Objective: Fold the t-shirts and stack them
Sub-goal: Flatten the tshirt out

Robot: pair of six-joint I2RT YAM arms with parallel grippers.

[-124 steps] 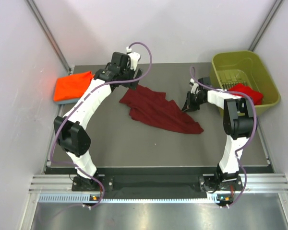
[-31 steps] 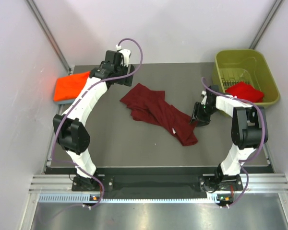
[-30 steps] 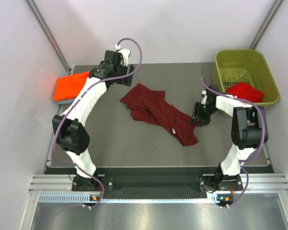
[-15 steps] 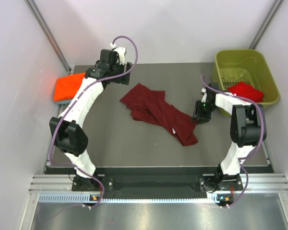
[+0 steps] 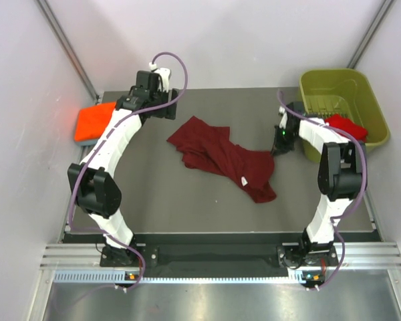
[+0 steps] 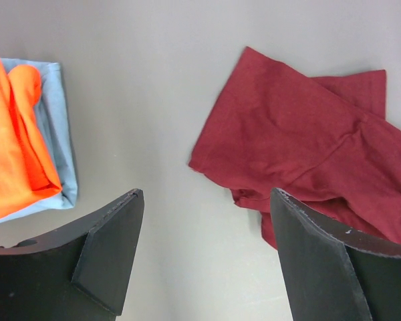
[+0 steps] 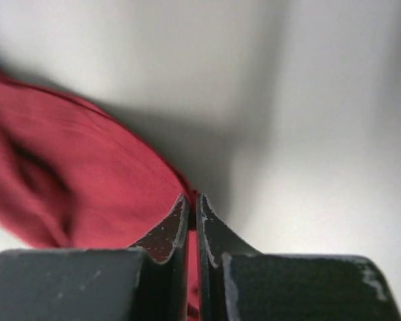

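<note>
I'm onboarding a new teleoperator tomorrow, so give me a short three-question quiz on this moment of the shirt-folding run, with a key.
1. True or false: the left gripper is shut on the maroon t-shirt.
2. Where does the bright red t-shirt lie? A) on the maroon t-shirt B) in the olive-green bin C) in the left gripper
3. What lies under the orange t-shirt?

Key:
1. False. It hangs open over bare table; the right gripper pinches the maroon t-shirt's edge.
2. B
3. The grey-blue t-shirt
</note>
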